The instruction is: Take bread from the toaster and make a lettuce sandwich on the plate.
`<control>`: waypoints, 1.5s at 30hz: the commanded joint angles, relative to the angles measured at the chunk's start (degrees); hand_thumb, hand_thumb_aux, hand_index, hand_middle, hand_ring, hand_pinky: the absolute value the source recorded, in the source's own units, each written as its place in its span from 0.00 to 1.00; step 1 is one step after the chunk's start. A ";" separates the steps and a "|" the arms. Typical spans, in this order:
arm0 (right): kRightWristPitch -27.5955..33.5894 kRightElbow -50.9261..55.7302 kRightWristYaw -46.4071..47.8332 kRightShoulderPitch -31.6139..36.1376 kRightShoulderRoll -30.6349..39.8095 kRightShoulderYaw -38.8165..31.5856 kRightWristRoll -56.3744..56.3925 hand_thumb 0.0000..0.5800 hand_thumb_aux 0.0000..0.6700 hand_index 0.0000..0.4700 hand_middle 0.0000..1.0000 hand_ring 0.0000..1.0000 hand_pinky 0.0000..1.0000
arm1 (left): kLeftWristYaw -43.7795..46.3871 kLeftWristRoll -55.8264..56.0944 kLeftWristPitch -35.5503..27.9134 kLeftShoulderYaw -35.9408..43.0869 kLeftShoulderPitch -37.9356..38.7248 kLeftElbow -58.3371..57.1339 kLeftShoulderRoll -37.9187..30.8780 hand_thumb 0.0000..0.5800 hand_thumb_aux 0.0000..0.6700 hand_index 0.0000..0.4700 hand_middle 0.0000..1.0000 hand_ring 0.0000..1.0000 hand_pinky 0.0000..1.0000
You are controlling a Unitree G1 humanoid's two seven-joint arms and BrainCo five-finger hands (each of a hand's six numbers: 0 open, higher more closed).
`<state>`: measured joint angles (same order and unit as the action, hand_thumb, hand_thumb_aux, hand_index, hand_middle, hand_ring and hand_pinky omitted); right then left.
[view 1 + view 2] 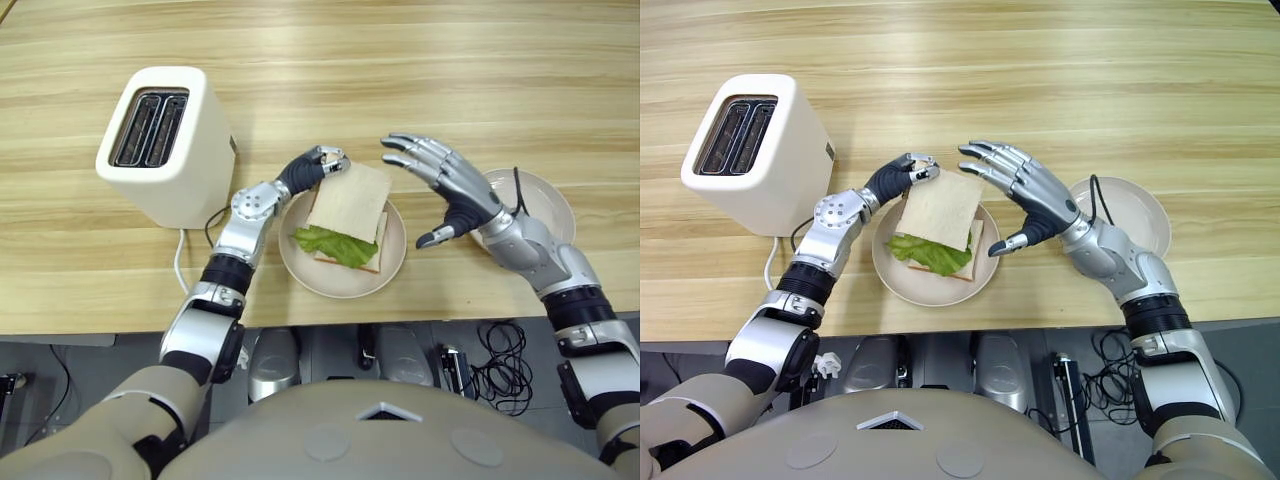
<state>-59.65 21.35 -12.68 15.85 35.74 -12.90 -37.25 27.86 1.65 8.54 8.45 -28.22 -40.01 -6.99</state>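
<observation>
So on the far left of your table (420, 60) you've got the toaster (165, 145), slots up, with its white cord (181, 262) running off the near side toward you. Just right of that is your left hand (305, 172). The fingers are curled in tight and look pinched on the far left corner of the top slice (350, 200).

That slice sits a bit tilted on the sandwich, which is on the plate (303, 268) in the middle, near the table's front edge. The lettuce (335, 243) pokes out on the near left side, and the bottom slice (381, 238) peeks out along the right and near edges.

Right of the sandwich, your right hand (450, 185) is wide open with the fingers spread and pointing left toward the bread. It isn't holding anything and I can't see it touching the sandwich. Behind its wrist, further right, there's a second plate (550, 200).
</observation>
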 commanded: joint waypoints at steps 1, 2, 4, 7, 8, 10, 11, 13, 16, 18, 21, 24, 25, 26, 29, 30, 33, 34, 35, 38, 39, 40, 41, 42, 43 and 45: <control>0.27 -0.10 2.43 -0.66 -0.12 -1.99 -2.44 0.00 0.00 0.00 0.00 0.00 0.00 | -0.86 -0.31 0.98 -0.75 0.43 -2.56 0.75 1.00 1.00 0.98 1.00 1.00 1.00; 0.28 -0.01 2.75 -0.69 -0.09 -2.34 -2.99 0.00 0.00 0.00 0.00 0.00 0.00 | -0.85 -0.21 0.88 -0.96 0.67 -2.66 0.87 1.00 1.00 0.98 1.00 1.00 1.00; 0.45 0.30 3.00 -0.61 -0.07 -2.65 -3.52 0.00 0.00 0.00 0.00 0.00 0.00 | 0.17 0.91 0.03 -1.67 0.97 -2.54 1.17 1.00 1.00 0.98 1.00 1.00 1.00; 0.74 0.92 2.95 -0.45 -0.20 -2.92 -4.44 0.00 0.00 0.00 0.00 0.00 0.00 | 2.49 3.47 -2.56 -2.93 0.95 -0.93 1.13 1.00 1.00 0.98 1.00 1.00 1.00; 0.89 1.13 3.10 -0.46 -0.28 -3.09 -4.67 0.00 0.00 0.00 0.00 0.00 0.00 | 3.02 4.26 -3.53 -3.52 0.69 -0.30 1.09 1.00 1.00 0.98 1.00 1.00 1.00; 1.13 1.42 2.98 -0.57 -0.47 -3.34 -5.33 0.00 0.00 0.00 0.00 0.00 0.00 | 3.89 5.51 -5.01 -4.43 0.15 0.67 1.04 1.00 1.00 0.98 1.00 1.00 1.00; 1.18 1.67 3.03 -0.59 -0.61 -3.49 -5.52 0.00 0.00 0.00 0.00 0.00 0.00 | 3.73 5.59 -5.30 -4.74 -0.07 1.05 0.97 1.00 1.00 0.98 1.00 1.00 1.00; 1.29 1.99 2.93 -0.63 -0.84 -3.62 -5.93 0.00 0.00 0.00 0.00 0.00 0.00 | 3.08 5.34 -5.30 -5.15 -0.43 1.21 0.92 1.00 1.00 0.98 1.00 1.00 1.00; 1.43 2.09 2.61 -0.59 -0.94 -3.68 -6.29 0.00 0.00 0.00 0.00 0.00 0.00 | 2.59 5.45 -5.47 -5.64 -0.55 1.07 1.13 1.00 1.00 0.98 1.00 1.00 1.00; 1.47 1.94 2.33 -0.51 -0.81 -3.72 -6.66 0.00 0.00 0.00 0.00 0.00 0.00 | 2.86 5.58 -5.71 -5.55 -0.20 1.18 1.29 1.00 1.00 0.98 1.00 1.00 1.00; 1.43 1.19 2.40 -0.56 -0.44 -3.48 -6.59 0.00 0.00 0.00 0.00 0.00 0.00 | 3.80 5.62 -6.32 -5.01 0.44 1.69 1.29 1.00 1.00 0.98 1.00 1.00 1.00; 1.47 -0.14 1.98 -0.84 -0.32 -2.78 -6.44 0.00 0.00 0.00 0.00 0.00 0.00 | 4.68 6.29 -7.66 -5.07 1.12 2.21 1.21 1.00 1.00 0.98 1.00 1.00 1.00; 1.51 -0.57 1.84 -0.88 -0.32 -2.58 -6.38 0.00 0.00 0.00 0.00 0.00 0.00 | 5.02 6.59 -8.26 -5.16 1.68 2.69 1.16 1.00 1.00 0.98 1.00 1.00 1.00; 1.54 -0.93 1.75 -0.89 -0.34 -2.47 -6.31 0.00 0.00 0.00 0.00 0.00 0.00 | 5.37 6.74 -8.83 -5.16 2.34 3.38 1.05 1.00 1.00 0.98 1.00 1.00 1.00; 1.07 -2.05 0.91 -1.07 -0.69 -1.91 -5.57 0.00 0.00 0.00 0.00 0.00 0.00 | 6.51 7.43 -11.19 -5.08 4.84 6.40 0.93 1.00 1.00 0.98 1.00 1.00 1.00; 0.95 -2.63 0.63 -1.17 -0.86 -1.72 -5.38 0.00 0.00 0.00 0.00 0.00 0.00 | 6.80 7.79 -12.03 -5.16 5.53 7.35 0.95 1.00 1.00 0.98 1.00 1.00 1.00; 0.76 -3.55 -0.14 -1.37 -1.36 -1.17 -5.45 0.00 0.00 0.00 0.00 0.00 0.00 | 7.32 9.13 -14.56 -5.54 6.76 9.75 1.11 1.00 1.00 0.98 1.00 1.00 1.00; 0.82 -3.57 -0.22 -1.39 -1.45 -1.12 -5.51 0.00 0.00 0.00 0.00 0.00 0.00 | 7.37 9.44 -15.27 -5.53 7.04 10.56 1.15 1.00 1.00 0.98 1.00 1.00 1.00; 0.99 -3.47 -0.24 -1.35 -1.49 -1.19 -5.69 0.00 0.00 0.00 0.00 0.00 0.00 | 7.48 9.89 -16.18 -5.58 7.24 11.35 1.30 1.00 1.00 0.98 1.00 1.00 1.00; 1.28 -3.00 -0.32 -1.16 -1.64 -1.47 -6.19 0.00 0.00 0.00 0.00 0.00 0.00 | 7.26 10.44 -18.09 -5.42 7.80 13.32 1.60 1.00 1.00 0.98 1.00 1.00 1.00; 1.30 -2.88 -0.31 -1.12 -1.71 -1.54 -6.23 0.00 0.00 0.00 0.00 0.00 0.00 | 7.04 10.36 -18.35 -5.16 8.04 13.78 1.65 1.00 1.00 0.98 1.00 1.00 1.00; 1.32 -2.81 -0.29 -1.07 -1.77 -1.60 -6.25 0.00 0.00 0.00 0.00 0.00 0.00 | 6.75 9.90 -18.24 -4.67 8.34 14.18 1.58 1.00 1.00 0.98 1.00 1.00 1.00; 1.33 -2.75 -0.26 -1.02 -1.82 -1.66 -6.25 0.00 0.00 0.00 0.00 0.00 0.00 | 6.55 9.26 -17.89 -4.03 8.74 14.55 1.49 1.00 1.00 0.98 1.00 1.00 1.00; 1.31 -2.67 -0.19 -0.94 -1.88 -1.73 -6.20 0.00 0.00 0.00 0.00 0.00 0.00 | 6.43 8.77 -17.62 -3.44 9.21 14.89 1.48 1.00 1.00 0.98 1.00 1.00 1.00; 1.26 -2.55 -0.15 -0.85 -1.93 -1.81 -6.14 0.00 0.00 0.00 0.00 0.00 0.00 | 6.22 7.90 -16.95 -2.68 9.72 14.97 1.37 1.00 1.00 0.98 1.00 1.00 1.00; 1.23 -2.38 -0.01 -0.72 -2.00 -1.91 -6.00 0.00 0.00 0.00 0.00 0.00 0.00 | 6.01 6.17 -15.44 -1.15 10.60 14.61 1.12 1.00 1.00 0.98 1.00 1.00 1.00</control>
<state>-58.45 18.49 -12.82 14.97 33.97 -14.61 -43.36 34.25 9.68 -7.85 5.83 -18.66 -25.67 -5.68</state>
